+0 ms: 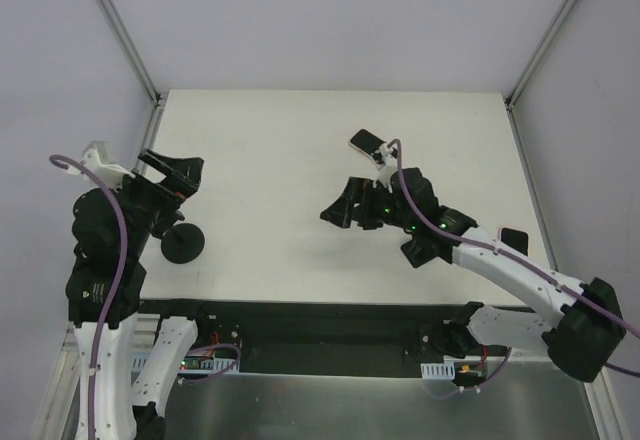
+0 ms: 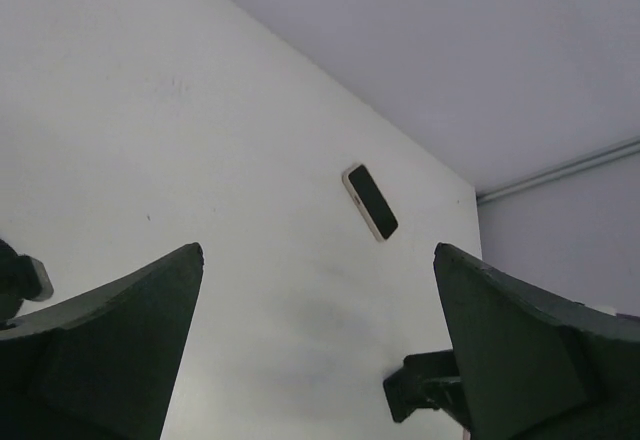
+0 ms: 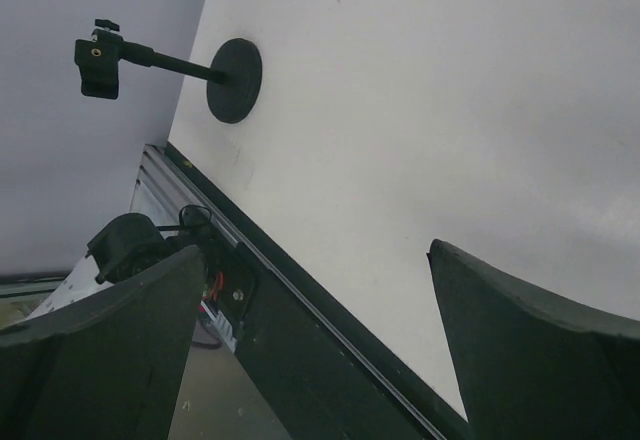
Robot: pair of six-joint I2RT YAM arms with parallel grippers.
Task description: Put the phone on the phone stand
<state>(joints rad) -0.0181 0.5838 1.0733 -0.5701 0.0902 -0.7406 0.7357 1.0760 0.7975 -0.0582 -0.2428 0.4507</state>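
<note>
The phone [image 1: 366, 143], dark screen with a pale rim, lies flat on the white table at the back centre; it also shows in the left wrist view [image 2: 371, 201]. The black phone stand [image 1: 183, 245], a round base with a stem and clamp, stands at the left front; the right wrist view shows its base [image 3: 235, 80] and its clamp empty. My left gripper [image 1: 183, 172] is open and empty above the stand [image 2: 318, 255]. My right gripper [image 1: 340, 208] is open and empty, in front of the phone and pointing left [image 3: 316, 252].
The table's near edge with a black rail [image 3: 330, 320] and wiring runs in front of the right gripper. Metal frame posts [image 1: 120, 30] stand at the back corners. The right gripper's fingers show low in the left wrist view [image 2: 420, 390].
</note>
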